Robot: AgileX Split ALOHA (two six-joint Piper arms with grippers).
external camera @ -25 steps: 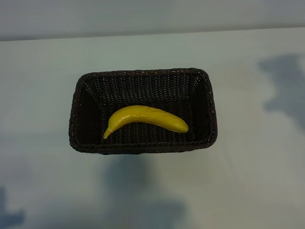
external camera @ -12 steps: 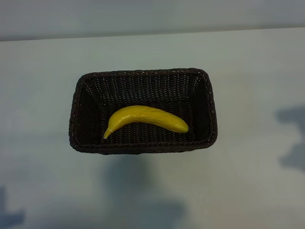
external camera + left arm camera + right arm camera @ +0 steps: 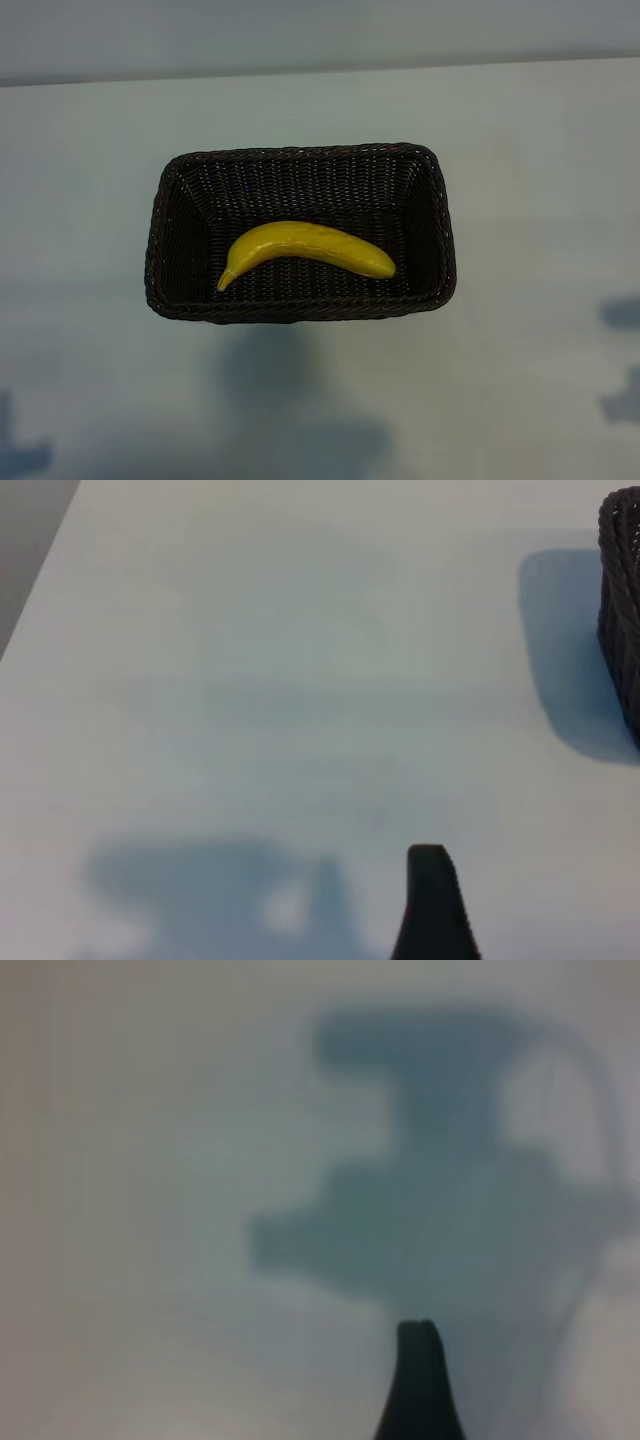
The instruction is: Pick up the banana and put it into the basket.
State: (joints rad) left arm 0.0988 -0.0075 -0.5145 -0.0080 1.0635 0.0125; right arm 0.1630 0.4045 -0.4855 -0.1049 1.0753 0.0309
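Evidently the placing looked done: in the exterior view the banana (image 3: 305, 249) lay flat on the floor of the basket (image 3: 436, 222), lengthwise, curve arched toward the far wall, clear of every rim. The basket sat mid-bench (image 3: 90, 150), open surface on all sides, only arm shadows falling near the bench's right and lower-left edges.

From the left wrist view, the left gripper (image 3: 432, 905) hung empty above bare bench, jaws apart, one dark fingertip showing; the basket's wall stood well apart from it, likely a parked pose.

From the right wrist view, the right gripper (image 3: 418, 1380) was likewise spread and empty, over its own shadow, no basket near.
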